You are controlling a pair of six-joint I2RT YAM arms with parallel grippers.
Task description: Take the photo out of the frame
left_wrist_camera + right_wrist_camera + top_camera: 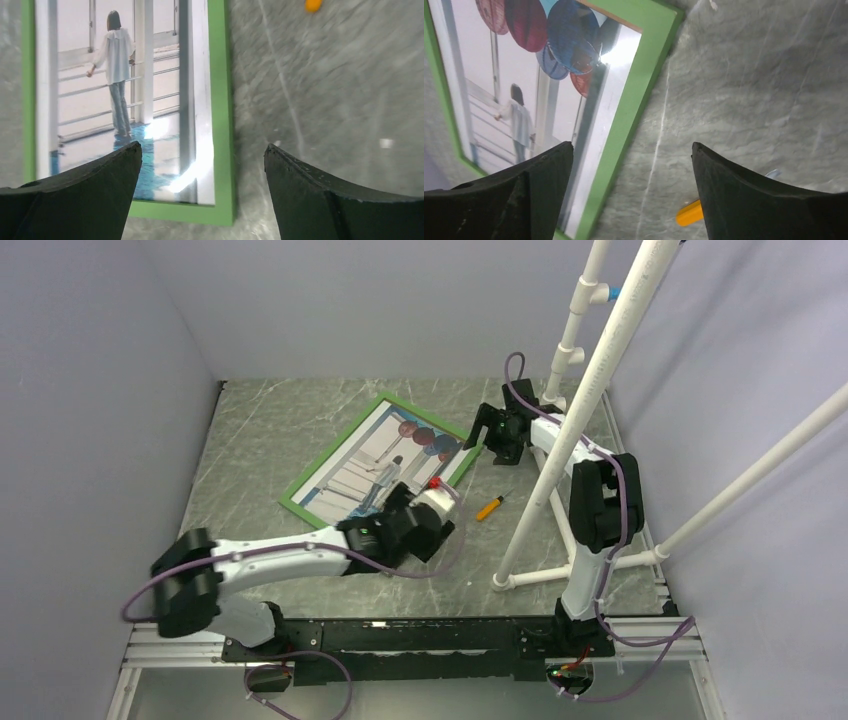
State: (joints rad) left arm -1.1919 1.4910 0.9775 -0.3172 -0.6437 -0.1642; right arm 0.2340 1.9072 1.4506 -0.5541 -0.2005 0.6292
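The frame, green front up, lies flat on the grey marbled table with the photo still in it. The print shows a person on pale steps and dark round balloons. My left gripper is open and empty over the frame's near right corner. In the left wrist view that green corner and the photo sit between my fingers. My right gripper is open and empty at the frame's far right corner. In the right wrist view the frame's edge and the balloons on the photo show.
An orange-handled tool lies on the table right of the frame; it also shows in the right wrist view. White PVC pipes stand slanted at the right. Pale walls close the table on three sides.
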